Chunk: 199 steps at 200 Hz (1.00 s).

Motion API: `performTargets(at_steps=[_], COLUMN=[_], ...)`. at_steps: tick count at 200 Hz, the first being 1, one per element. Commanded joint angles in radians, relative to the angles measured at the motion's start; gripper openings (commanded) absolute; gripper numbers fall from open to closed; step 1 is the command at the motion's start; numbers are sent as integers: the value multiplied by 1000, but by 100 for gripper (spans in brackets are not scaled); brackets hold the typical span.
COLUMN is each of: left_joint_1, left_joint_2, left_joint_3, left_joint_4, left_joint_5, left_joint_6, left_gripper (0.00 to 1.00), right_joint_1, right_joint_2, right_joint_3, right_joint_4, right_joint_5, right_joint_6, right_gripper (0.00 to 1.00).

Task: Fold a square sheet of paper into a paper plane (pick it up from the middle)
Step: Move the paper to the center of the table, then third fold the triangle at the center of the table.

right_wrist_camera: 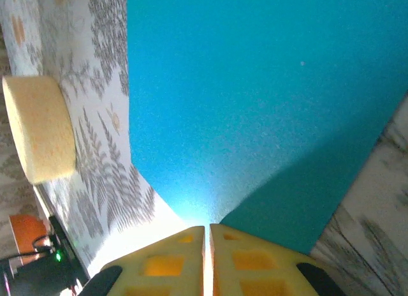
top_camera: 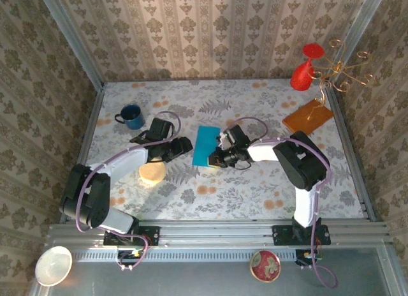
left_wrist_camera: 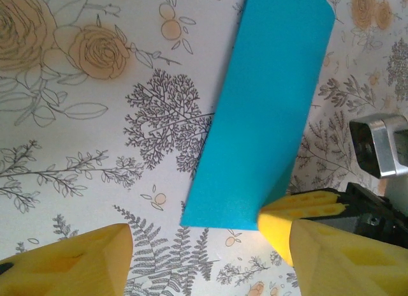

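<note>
The square sheet of paper (top_camera: pixel 206 145) (left_wrist_camera: pixel 261 111) (right_wrist_camera: pixel 255 104) lies mid-table on the floral cloth (top_camera: pixel 255 194), bent over on itself into 2 layers with a rounded far end. We see the right gripper (top_camera: pixel 217 157) (right_wrist_camera: pixel 207 229) pinched on its near edge, fingers almost together. The left gripper (top_camera: pixel 185 145) (left_wrist_camera: pixel 210 242) sits just beside the sheet's other side, fingers apart and holding nothing. A cream disc (top_camera: pixel 152 173) (right_wrist_camera: pixel 38 127) rests near the left arm, and a blue mug (top_camera: pixel 131 116) stands farther back.
</note>
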State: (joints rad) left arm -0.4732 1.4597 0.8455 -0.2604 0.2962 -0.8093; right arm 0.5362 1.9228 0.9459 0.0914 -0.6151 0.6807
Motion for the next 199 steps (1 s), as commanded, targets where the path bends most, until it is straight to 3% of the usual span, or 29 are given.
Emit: performTargets(at_steps=[1, 35, 58, 97, 156, 199], left_joint_1=[-18, -62, -88, -126, -163, -166], left_joint_2=[21, 45, 52, 65, 135, 171], left_joint_3=[-17, -29, -44, -79, -75, -53], left_joint_4=[35, 82, 110, 158, 182, 161], left_joint_5=[39, 58, 69, 87, 111, 112], left_joint_6=[-32, -60, -81, -124, -150, -139], left_gripper=[67, 67, 67, 65, 48, 43], right_joint_1=[-25, -28, -34, -41, -58, -71], right_joint_2=[-28, -160, -197, -104, -30, 11], right_joint_3=[-97, -91, -64, -12, -11, -24], right_joint_4=[-132, -65, -30, -76, -100, -122], right_joint_5=[-16, -50, -2, 71, 98, 96], right_joint_6=[-86, -20, 59, 93, 101, 98], right_gripper=[14, 19, 22, 21, 19, 19])
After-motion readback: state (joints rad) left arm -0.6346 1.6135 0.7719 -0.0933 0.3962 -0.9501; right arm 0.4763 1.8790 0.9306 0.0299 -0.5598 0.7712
